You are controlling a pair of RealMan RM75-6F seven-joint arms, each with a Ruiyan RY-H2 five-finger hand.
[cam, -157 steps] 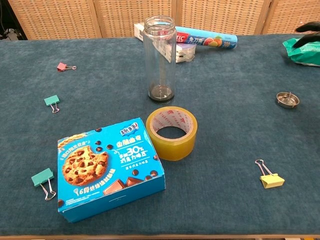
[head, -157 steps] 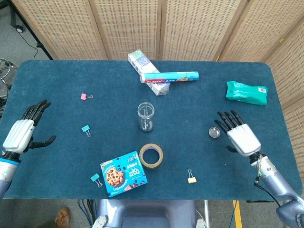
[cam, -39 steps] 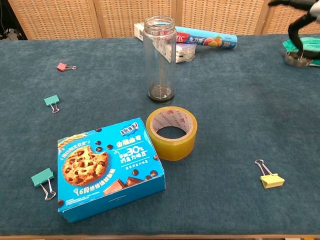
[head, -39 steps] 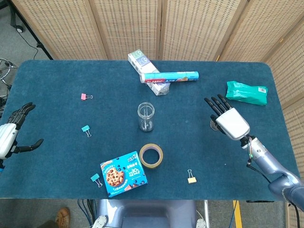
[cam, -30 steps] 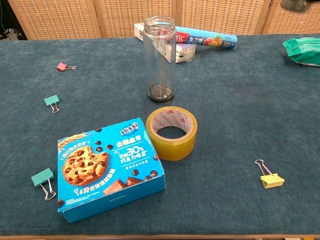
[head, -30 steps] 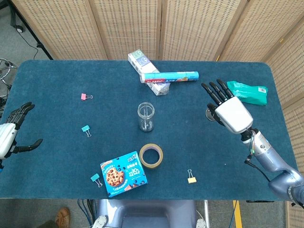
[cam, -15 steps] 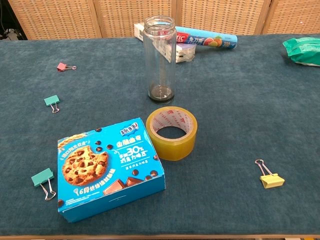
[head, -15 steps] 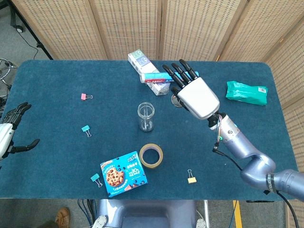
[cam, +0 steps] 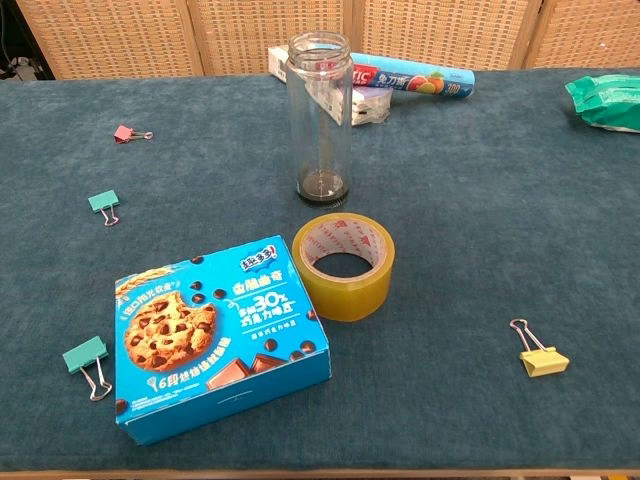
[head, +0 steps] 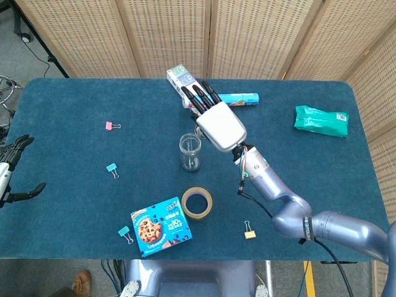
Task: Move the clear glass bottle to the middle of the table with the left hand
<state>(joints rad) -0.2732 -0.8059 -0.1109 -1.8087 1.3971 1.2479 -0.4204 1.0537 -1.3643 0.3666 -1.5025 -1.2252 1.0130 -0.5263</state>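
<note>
A: What is met first, nearest the robot?

B: A cookie box (cam: 220,335) and a tape roll (cam: 343,265) are set just in front of the clear glass bottle (cam: 320,118), which stands upright near the middle of the tabletop (cam: 480,200).

A: And the risk?

B: The right robot hand (head: 218,124), holding a small round metal object, is raised just beside the bottle's mouth; the bottle could be tipped by it. The left robot hand (head: 11,176), open and empty, is kept well apart at the edge.

The right robot hand (head: 219,125) hovers, holding a small round metal object, just beside the upright clear glass bottle (head: 190,152).
</note>
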